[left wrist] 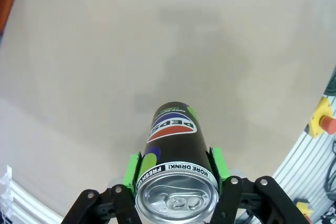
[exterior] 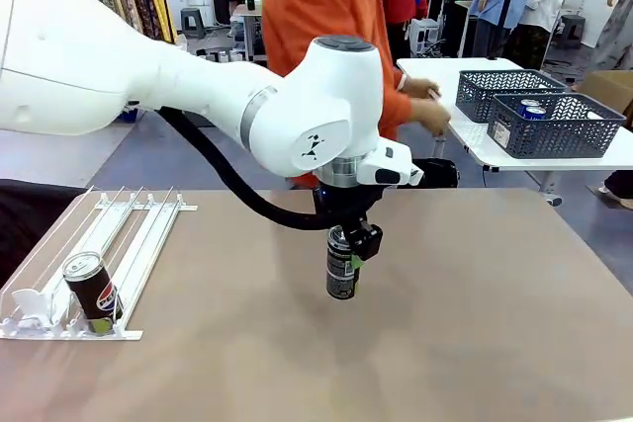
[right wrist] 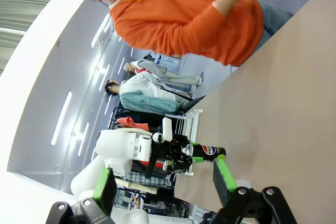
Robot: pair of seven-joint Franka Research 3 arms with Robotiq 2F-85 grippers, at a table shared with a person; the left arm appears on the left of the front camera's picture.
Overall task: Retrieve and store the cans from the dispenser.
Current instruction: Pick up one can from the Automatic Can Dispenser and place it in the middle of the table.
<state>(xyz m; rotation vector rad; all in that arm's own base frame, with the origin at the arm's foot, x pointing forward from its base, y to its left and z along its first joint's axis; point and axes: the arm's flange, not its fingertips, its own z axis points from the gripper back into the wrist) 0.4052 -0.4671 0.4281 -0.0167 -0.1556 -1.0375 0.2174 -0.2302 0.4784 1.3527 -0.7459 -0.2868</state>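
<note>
Beige tabletop [exterior: 475, 323] is stretching across the frame; at its centre your left gripper [left wrist: 176, 167] is clamping a black cola can [exterior: 341, 279] near its top. Your right gripper [right wrist: 164, 181] is gaping, empty. A second can [exterior: 92, 292] is waiting in the dispenser [exterior: 138, 234], lower left. Swinging fast could be loosening that high grip.

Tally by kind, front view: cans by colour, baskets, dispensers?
Black cola cans: 2 (one in left gripper, one on dispenser)
Blue cans: 2 visible, in near basket
Mesh baskets: 2 (other)
Dispenser: 1
Total: 7
</note>
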